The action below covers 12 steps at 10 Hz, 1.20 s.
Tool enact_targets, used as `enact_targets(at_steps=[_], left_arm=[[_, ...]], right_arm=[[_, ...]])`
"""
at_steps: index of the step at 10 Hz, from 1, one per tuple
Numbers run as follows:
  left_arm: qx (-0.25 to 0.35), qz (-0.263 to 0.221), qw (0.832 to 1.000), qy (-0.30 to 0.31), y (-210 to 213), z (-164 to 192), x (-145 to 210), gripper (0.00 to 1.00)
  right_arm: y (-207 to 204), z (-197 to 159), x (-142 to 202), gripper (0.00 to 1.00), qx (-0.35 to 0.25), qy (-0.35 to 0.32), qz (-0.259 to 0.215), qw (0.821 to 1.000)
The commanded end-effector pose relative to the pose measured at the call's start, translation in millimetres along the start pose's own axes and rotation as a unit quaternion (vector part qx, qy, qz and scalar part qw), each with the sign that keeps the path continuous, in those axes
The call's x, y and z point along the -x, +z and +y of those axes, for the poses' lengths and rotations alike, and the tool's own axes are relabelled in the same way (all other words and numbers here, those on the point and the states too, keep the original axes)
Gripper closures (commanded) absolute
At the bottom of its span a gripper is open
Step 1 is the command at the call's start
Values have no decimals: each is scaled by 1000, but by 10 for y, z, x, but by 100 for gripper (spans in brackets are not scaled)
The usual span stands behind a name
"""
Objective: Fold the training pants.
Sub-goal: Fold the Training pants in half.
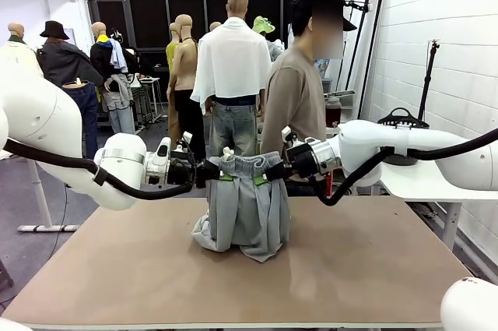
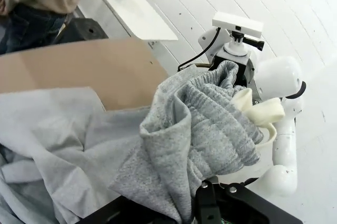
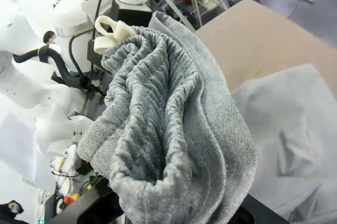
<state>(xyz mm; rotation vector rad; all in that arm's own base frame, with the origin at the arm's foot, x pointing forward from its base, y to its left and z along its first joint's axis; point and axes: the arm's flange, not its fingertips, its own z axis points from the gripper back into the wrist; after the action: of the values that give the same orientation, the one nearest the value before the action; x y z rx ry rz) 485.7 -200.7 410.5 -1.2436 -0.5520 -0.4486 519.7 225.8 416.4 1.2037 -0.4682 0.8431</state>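
Fingers of the left gripper [image 1: 212,170] and right gripper [image 1: 268,171] each clench one end of the training pants' [image 1: 245,214] waistband, holding it slack above the counter [image 1: 373,269] so the legs hang bunched, apparently to straighten them for folding.

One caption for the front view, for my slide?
Both grippers hold the grey training pants by the waistband above the table.

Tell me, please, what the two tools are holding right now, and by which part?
Both hold the training pants by the gathered waistband: the left tool at one end, the right tool at the other, legs hanging to the table.
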Motion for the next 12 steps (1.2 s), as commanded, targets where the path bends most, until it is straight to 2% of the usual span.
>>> enact_targets(at_steps=[1, 6, 8, 12], left_arm=[[-9, -29, 998, 51, 186, -15, 119, 100], [21, -51, 986, 160, 19, 504, 617, 100], [18, -62, 985, 160, 12, 715, 593, 100], [-42, -54, 987, 144, 62, 951, 279, 100]], right_arm=[[107, -21, 304, 100, 5, -44, 4, 999], [-24, -167, 793, 100, -11, -115, -25, 993], [-36, -281, 808, 100, 1, -125, -30, 992], [-101, -603, 606, 100, 47, -132, -37, 990]])
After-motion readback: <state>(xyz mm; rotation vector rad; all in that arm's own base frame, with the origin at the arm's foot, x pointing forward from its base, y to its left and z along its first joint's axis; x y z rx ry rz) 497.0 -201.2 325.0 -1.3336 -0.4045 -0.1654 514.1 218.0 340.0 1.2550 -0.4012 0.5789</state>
